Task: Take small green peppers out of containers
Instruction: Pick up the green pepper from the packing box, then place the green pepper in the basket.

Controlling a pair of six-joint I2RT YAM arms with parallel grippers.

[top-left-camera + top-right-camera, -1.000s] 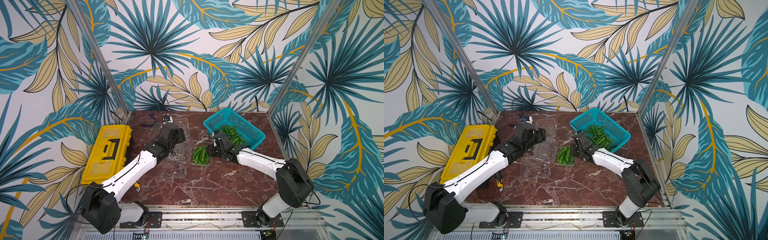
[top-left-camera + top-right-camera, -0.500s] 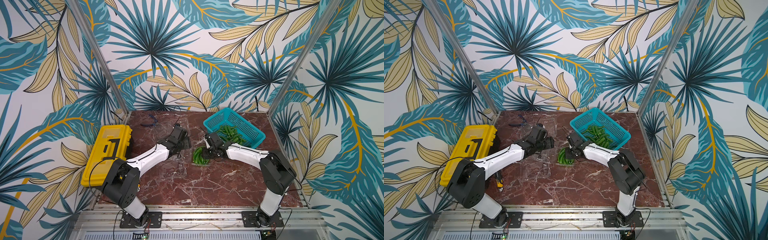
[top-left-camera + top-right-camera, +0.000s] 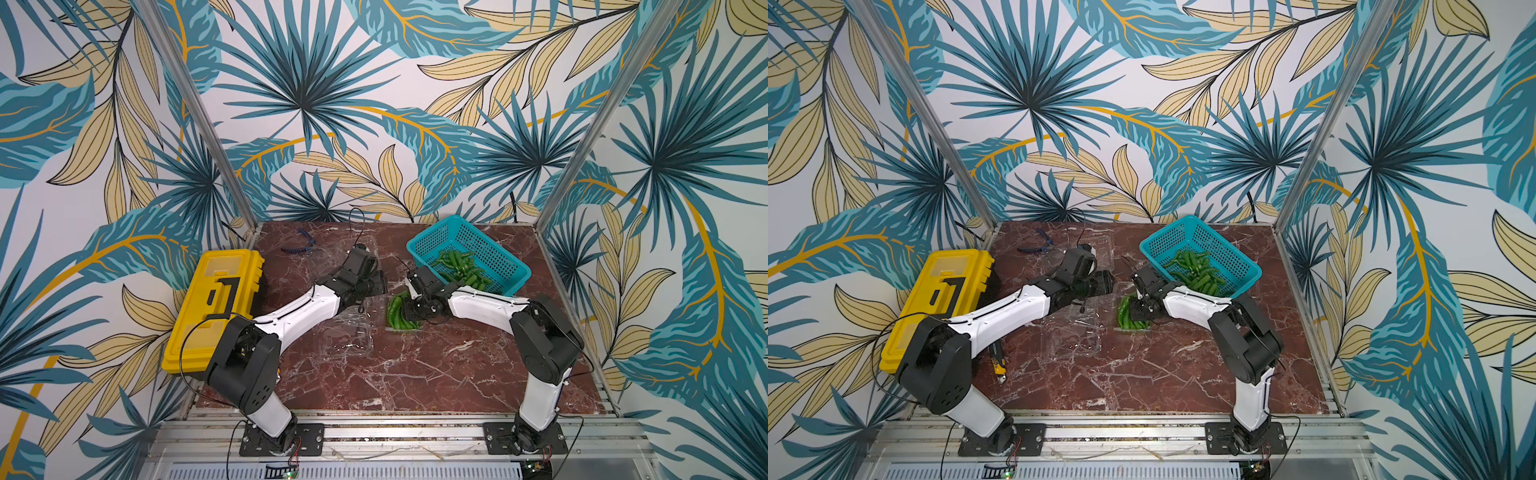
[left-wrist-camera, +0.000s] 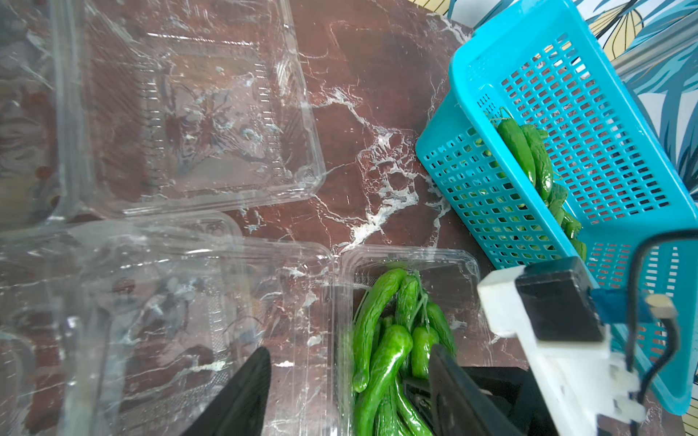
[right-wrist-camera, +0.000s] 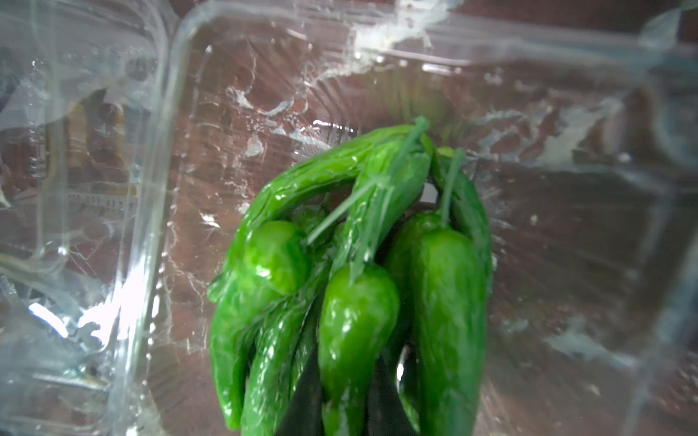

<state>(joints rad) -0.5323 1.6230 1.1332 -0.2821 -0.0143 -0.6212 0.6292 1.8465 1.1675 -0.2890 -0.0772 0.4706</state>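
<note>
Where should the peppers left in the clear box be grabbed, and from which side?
By their thick middles, from above, squeezing across their length. The peppers lie side by side, pointing much the same way, in the clear box, whose lid is open and whose walls block the sides; their thin stems, bunched at one end, would likely slip.

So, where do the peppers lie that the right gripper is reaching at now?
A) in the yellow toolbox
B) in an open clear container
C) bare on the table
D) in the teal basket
B: the right wrist view shows the right gripper among peppers inside the walls of a clear container.
</note>
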